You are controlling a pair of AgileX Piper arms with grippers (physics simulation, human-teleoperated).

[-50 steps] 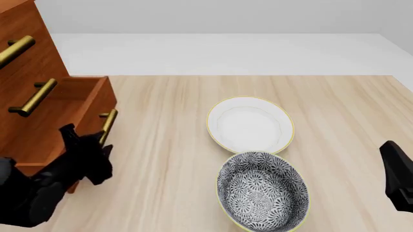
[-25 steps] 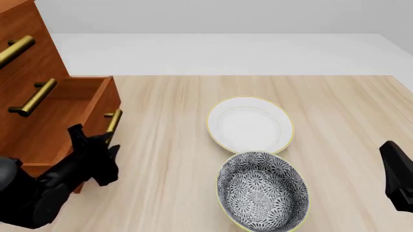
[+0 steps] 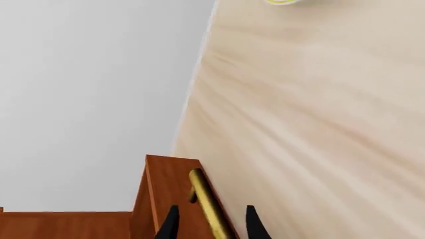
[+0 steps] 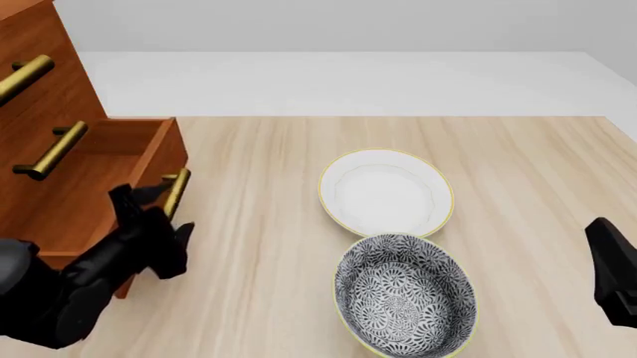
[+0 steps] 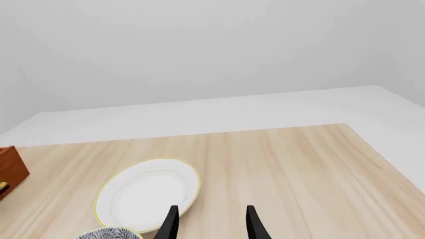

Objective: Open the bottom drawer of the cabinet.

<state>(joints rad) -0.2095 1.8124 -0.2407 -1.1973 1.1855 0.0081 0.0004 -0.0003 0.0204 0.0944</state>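
The reddish-brown cabinet [image 4: 40, 97] stands at the far left of the table. Its bottom drawer [image 4: 149, 149] is pulled partway out, with the inside showing. The drawer's brass bar handle [image 4: 176, 192] faces the table's middle. My left gripper [image 4: 149, 215] is at that handle. In the left wrist view the handle [image 3: 204, 199] runs between the two black fingertips [image 3: 171, 225], and there is a gap on each side of the bar, so the gripper [image 3: 211, 226] is open around it. My right gripper [image 5: 211, 224] hangs open and empty at the right edge [image 4: 609, 268].
A white plate with a yellow rim [image 4: 386, 192] lies mid-table, and a dark patterned bowl [image 4: 405, 293] sits just in front of it. The two upper drawers are shut, with their brass handles [image 4: 25, 77] [image 4: 50, 151] sticking out. The plate also shows in the right wrist view [image 5: 147, 190].
The bottom drawer has slid a little further out toward the right, and my left gripper moved with its handle. The right arm has not moved.
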